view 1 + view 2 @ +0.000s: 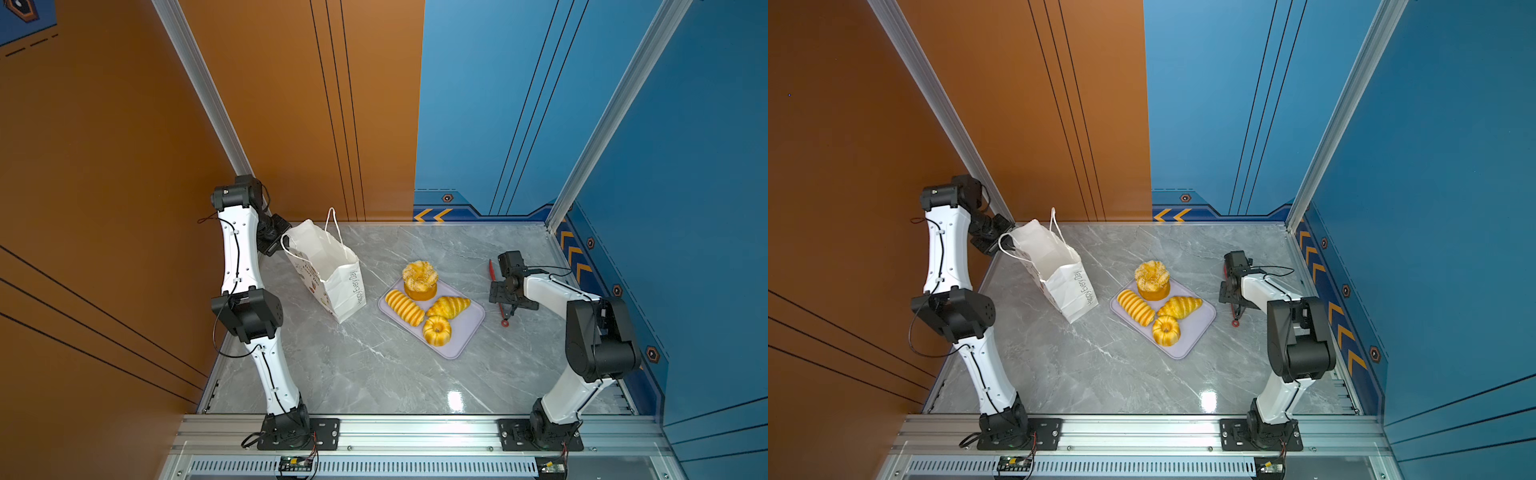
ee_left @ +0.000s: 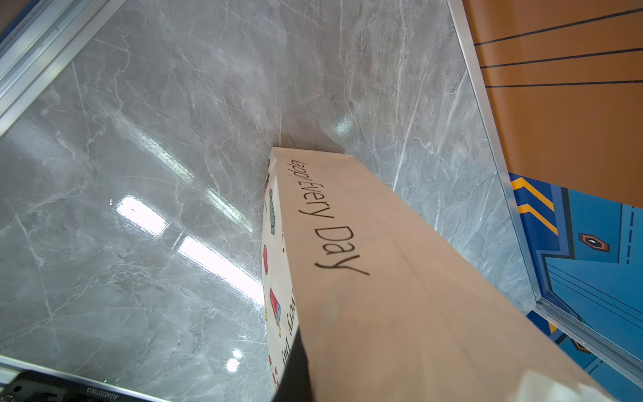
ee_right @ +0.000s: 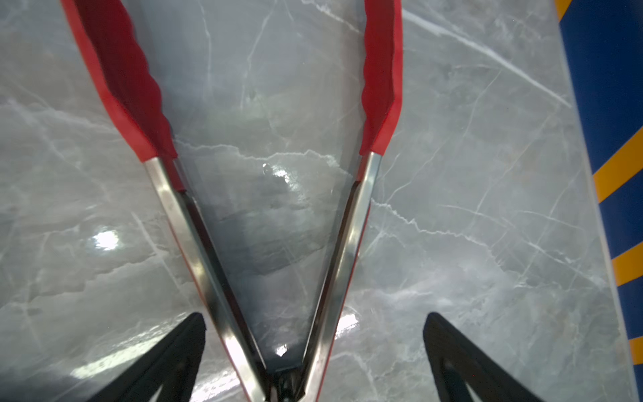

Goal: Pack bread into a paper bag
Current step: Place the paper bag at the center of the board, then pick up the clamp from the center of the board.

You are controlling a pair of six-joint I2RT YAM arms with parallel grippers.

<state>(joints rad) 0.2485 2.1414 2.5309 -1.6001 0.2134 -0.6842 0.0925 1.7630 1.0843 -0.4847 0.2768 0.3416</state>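
In both top views the left gripper (image 1: 276,246) is clamped on the rim of the white paper bag (image 1: 332,282). The bag stands upright, left of the lilac tray (image 1: 466,328) that carries the golden bread (image 1: 446,307).

In the left wrist view, the bag reads "Happy Every Day".

In the right wrist view, the right gripper (image 3: 313,316) has its jaws wide apart, with the red tongs (image 3: 348,243) lying between them.

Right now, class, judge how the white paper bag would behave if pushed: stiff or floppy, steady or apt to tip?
Probably light and floppy: the paper bag is thin paper, creased at its open mouth. Likely apt to tip: it stands tall and leaning, looks empty, with the left gripper pinching its rim.
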